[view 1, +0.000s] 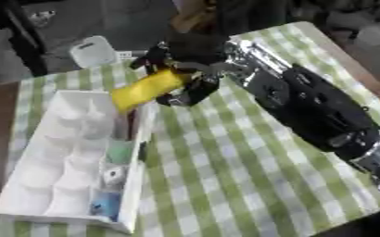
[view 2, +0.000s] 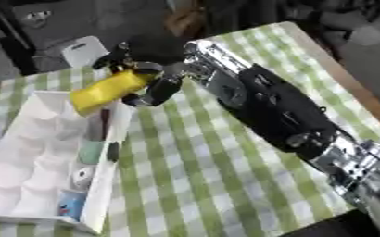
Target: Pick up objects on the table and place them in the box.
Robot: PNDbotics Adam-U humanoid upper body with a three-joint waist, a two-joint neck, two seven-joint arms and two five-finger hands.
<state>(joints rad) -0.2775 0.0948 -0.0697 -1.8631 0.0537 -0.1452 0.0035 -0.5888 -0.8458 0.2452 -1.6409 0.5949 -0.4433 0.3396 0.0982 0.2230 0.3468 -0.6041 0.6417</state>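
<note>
The right forearm (view 1: 323, 115) lies nearest the camera, reaching from the lower right across the green-checked surface (view 1: 225, 185) toward the far side. The right hand (view 1: 195, 81) has its fingers curled round one end of a yellow object (view 1: 147, 90), which is held tilted, its free end over the far right rim of the white box (view 1: 136, 185). The left hand shows in no view.

Step in hand, as judged: placing the yellow object. To do it well, the hand should carry it further over the box so its whole length clears the rim, lower it into a free compartment, and uncurl only once it is inside; released now, it might tip back onto the surface.

Count: one box, divided into compartments. Along its right side sit one teal item (view 1: 118, 152), one small round pale item (view 1: 113, 176) and one blue item (view 1: 105, 203); white shapes elsewhere in the box cannot be told apart. One white object (view 1: 92, 51) stands beyond the box.
</note>
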